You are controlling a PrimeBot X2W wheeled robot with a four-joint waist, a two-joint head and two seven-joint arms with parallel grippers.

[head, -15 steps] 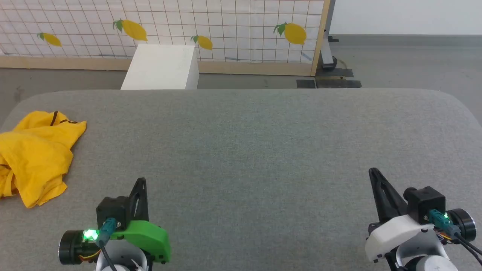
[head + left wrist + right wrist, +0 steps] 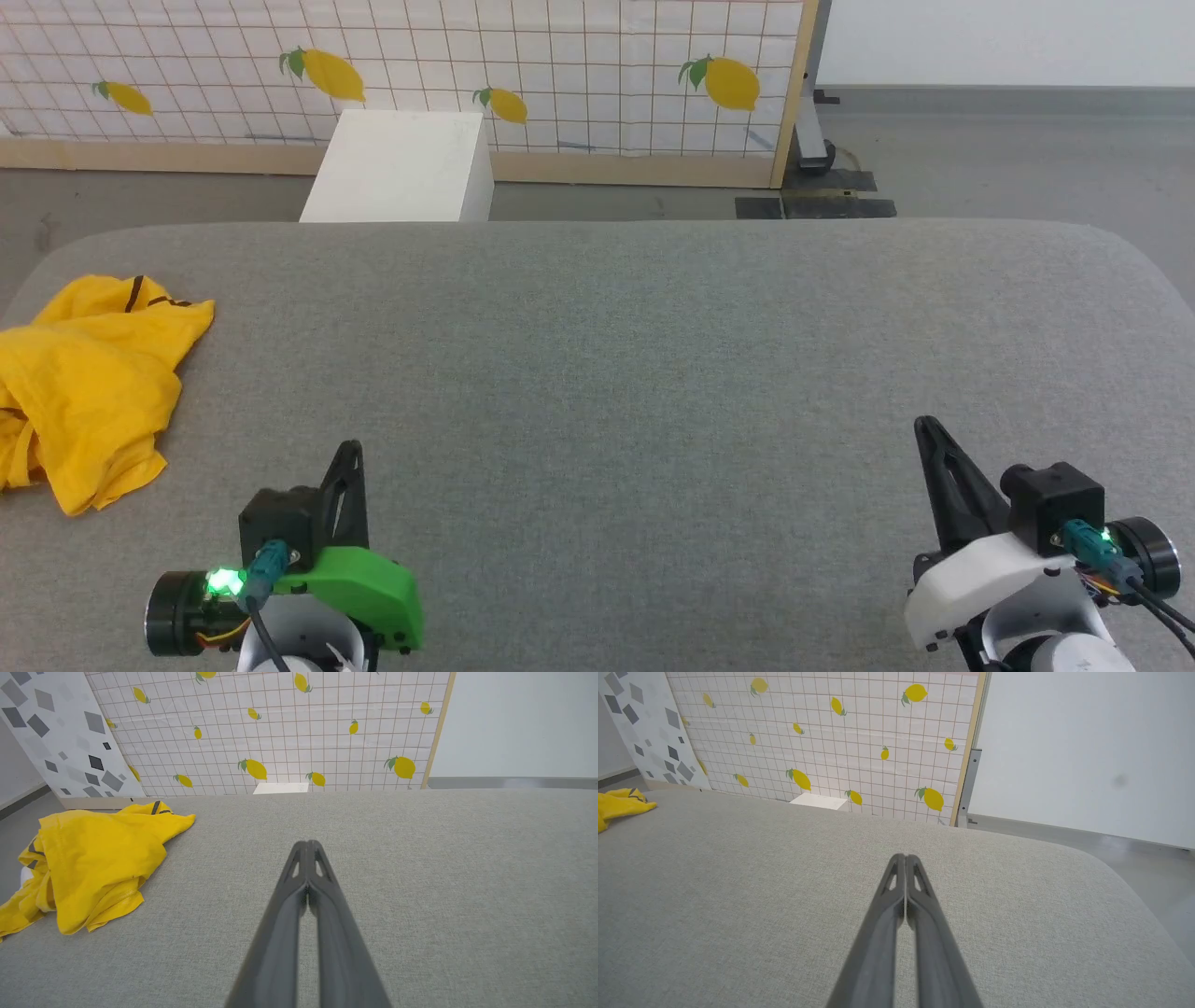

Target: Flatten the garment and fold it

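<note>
Jaws on both grippers are fully closed, fingers pressed together along the tips, nothing pinched in either. Left gripper (image 2: 349, 451) sits well above the grey fabric surface (image 2: 653, 355), fingers pointing ahead. Right gripper (image 2: 922, 425) has the same pose, well apart to its right. Neither set of tips touches the fabric.

Garment (image 2: 89, 392) is a crumpled yellow heap, not flattened, no folds made. It lies to the left of the left jaws and slightly ahead of them, near but not touching. From the left wrist view it sits left of the closed fingers (image 2: 93, 858), one lobe reaching toward the far edge of the surface. Dark print lines show on that far lobe, and a small white patch shows at the heap's left side. Its left part runs out of the head view. From the right jaws it is far off to the left, well apart; the right wrist view catches a corner of it at the left edge (image 2: 619, 802).

Ahead of the left jaws, past the far edge of the surface, stands a white box (image 2: 401, 168). Behind it is a white grid wall (image 2: 579, 103) with lemon pictures.
</note>
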